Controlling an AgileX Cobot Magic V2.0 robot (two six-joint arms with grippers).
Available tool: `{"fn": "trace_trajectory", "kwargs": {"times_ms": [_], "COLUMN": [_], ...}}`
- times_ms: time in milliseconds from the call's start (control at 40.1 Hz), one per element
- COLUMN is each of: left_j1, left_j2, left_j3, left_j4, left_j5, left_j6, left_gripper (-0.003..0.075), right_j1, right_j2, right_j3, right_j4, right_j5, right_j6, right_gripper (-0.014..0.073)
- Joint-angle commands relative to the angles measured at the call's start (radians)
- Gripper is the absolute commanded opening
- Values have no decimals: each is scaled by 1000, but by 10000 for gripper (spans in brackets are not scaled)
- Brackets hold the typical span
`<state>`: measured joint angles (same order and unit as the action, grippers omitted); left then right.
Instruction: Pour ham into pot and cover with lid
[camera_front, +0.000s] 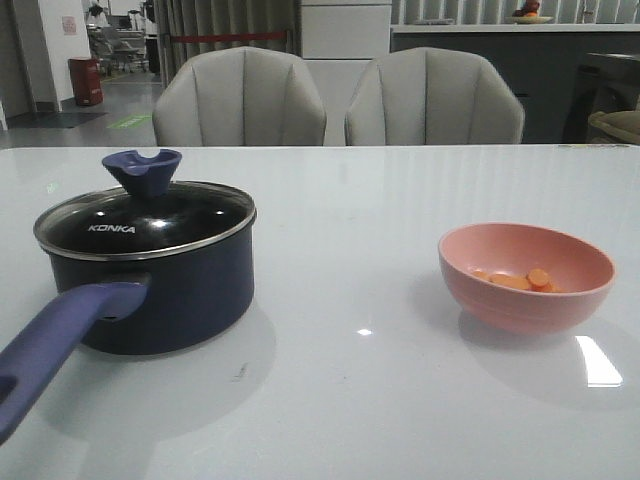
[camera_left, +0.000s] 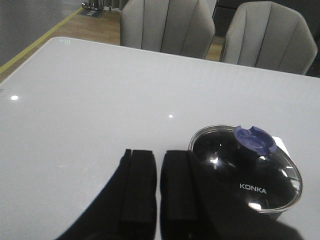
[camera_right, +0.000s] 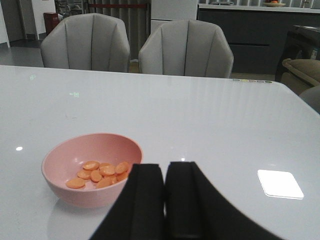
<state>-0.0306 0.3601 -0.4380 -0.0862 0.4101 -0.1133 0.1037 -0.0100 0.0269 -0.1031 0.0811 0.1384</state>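
The dark navy pot (camera_front: 165, 290) stands on the table's left side, its purple-blue handle (camera_front: 60, 335) pointing toward the front left. The glass lid (camera_front: 145, 222) with its blue knob (camera_front: 142, 170) rests on the pot; in the left wrist view the lid (camera_left: 250, 175) shows beside my fingers. A pink bowl (camera_front: 525, 275) on the right holds several orange ham slices (camera_front: 520, 280), and the right wrist view shows that ham (camera_right: 100, 174) too. My left gripper (camera_left: 159, 187) is shut and empty, near the pot. Also shut and empty, my right gripper (camera_right: 165, 195) hangs beside the bowl (camera_right: 90, 172).
Two grey chairs (camera_front: 240, 100) (camera_front: 435, 100) stand behind the table's far edge. Between pot and bowl lies bare white tabletop (camera_front: 350, 280). Neither arm shows in the front view.
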Motion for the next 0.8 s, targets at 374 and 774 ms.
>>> {"fn": "trace_trajectory", "kwargs": {"times_ms": [374, 774], "left_j1": [-1, -110], "left_j2": [141, 492], "left_j3": [-44, -385], "left_j4": [2, 29], "left_j5": [-57, 192], "left_j6": [-5, -5], "left_gripper": [631, 624], "right_j1": [-8, -8], "right_j2": [-20, -20], "right_j3": [-5, -5], "right_j4": [-16, -16], "right_j5": [-81, -81], "right_j6": [-1, -1], "right_gripper": [160, 160]}}
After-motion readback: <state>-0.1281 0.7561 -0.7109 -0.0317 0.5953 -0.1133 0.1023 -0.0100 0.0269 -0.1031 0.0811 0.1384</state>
